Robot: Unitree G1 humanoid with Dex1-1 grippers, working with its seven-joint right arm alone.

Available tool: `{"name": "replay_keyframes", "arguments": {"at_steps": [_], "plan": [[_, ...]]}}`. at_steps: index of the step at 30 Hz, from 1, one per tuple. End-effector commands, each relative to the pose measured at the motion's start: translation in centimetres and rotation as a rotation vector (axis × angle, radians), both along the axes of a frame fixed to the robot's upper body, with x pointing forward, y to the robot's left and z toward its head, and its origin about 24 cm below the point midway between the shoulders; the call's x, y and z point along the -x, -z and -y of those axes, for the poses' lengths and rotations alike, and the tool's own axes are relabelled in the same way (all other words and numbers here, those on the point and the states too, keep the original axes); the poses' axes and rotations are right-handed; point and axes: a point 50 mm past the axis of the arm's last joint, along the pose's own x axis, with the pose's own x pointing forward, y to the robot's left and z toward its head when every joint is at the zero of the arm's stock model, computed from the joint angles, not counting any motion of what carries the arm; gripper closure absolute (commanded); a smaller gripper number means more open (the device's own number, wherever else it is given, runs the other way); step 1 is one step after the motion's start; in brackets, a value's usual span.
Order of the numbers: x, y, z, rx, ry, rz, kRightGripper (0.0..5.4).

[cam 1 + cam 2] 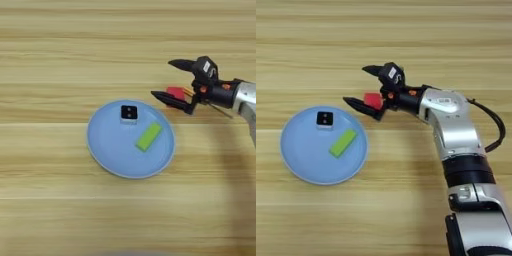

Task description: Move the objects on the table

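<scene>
The right arm (pixel 456 135) rises from the frame's 5 o'clock corner, silver forearm bending toward 10 o'clock at the wrist. The right gripper (pixel 362 85) points toward 9 o'clock, its two black fingers (pixel 358 105) spread wide apart, one toward 12 o'clock, one toward 6.

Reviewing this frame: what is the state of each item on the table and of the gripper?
Light-blue plate: flat on the table, holding two objects.
Black cube: on the plate, toward its far side.
Lime-green block: lying flat on the plate.
Red object: on the table, beneath the gripper.
Right gripper: open, beside the plate's rim.
</scene>
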Motion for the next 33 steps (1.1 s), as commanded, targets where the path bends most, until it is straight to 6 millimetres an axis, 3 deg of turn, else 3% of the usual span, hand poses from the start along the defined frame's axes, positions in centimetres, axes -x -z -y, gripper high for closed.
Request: {"name": "replay_keyframes", "arguments": {"at_steps": [1, 21, 33], "plan": [[-0.7, -3.1, -0.6, -0.003, -0.012, 0.121, 0.03], [0.3, 0.2, -3.5, 0.042, -0.117, 0.033, 0.03], [-0.1, 2.1, -5.0, 0.109, -0.122, -0.031, 0.03]]}}
